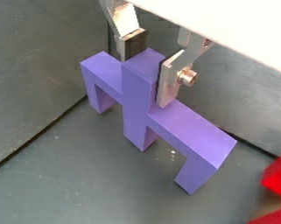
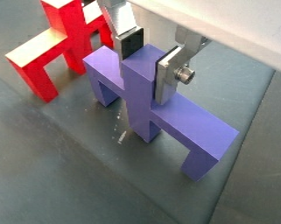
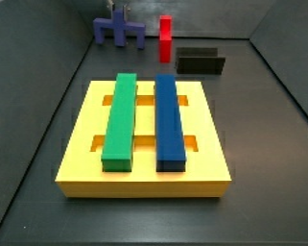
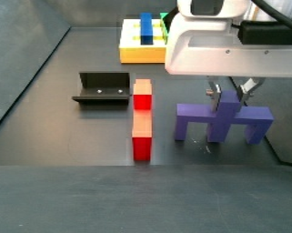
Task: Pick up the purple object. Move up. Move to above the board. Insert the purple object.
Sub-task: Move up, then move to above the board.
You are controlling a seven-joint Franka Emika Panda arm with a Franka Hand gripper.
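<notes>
We see the gripper (image 2: pixel 152 63) with its silver fingers closed around the central stub of the blue-purple bridge-shaped purple object (image 2: pixel 154 109), which stands on the grey floor beside the red block (image 2: pixel 55 48), far from the large yellow board (image 3: pixel 143 159). We judge a straight vertical lift best, keeping the legs level.
</notes>
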